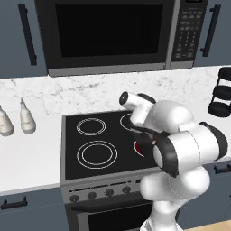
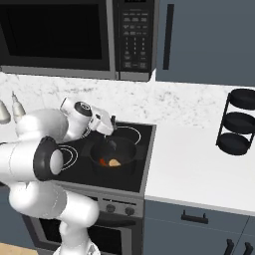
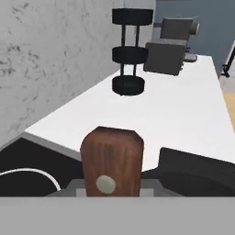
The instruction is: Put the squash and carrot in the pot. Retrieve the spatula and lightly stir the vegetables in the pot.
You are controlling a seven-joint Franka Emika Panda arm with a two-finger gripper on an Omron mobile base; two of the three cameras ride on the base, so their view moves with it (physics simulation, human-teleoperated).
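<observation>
The black pot (image 2: 113, 154) stands on the stove's front right burner, seen in the right base view. Inside it lie the bright-orange carrot (image 2: 103, 162) and the paler squash (image 2: 115, 163), side by side. My gripper (image 2: 108, 130) hangs just above the pot's far rim and is shut on the spatula (image 3: 112, 158). Its brown handle end fills the lower middle of the hand view. The spatula's blade is hidden below the hand. Part of the pot's dark rim (image 3: 197, 170) shows at the lower right of the hand view.
A black three-tier rack (image 2: 238, 122) stands on the white counter (image 2: 199, 164) right of the stove. Two pale bottles (image 1: 27, 118) stand on the counter to the left. The microwave (image 1: 108, 31) hangs above the stove. Grey appliances (image 3: 167, 55) stand far along the counter.
</observation>
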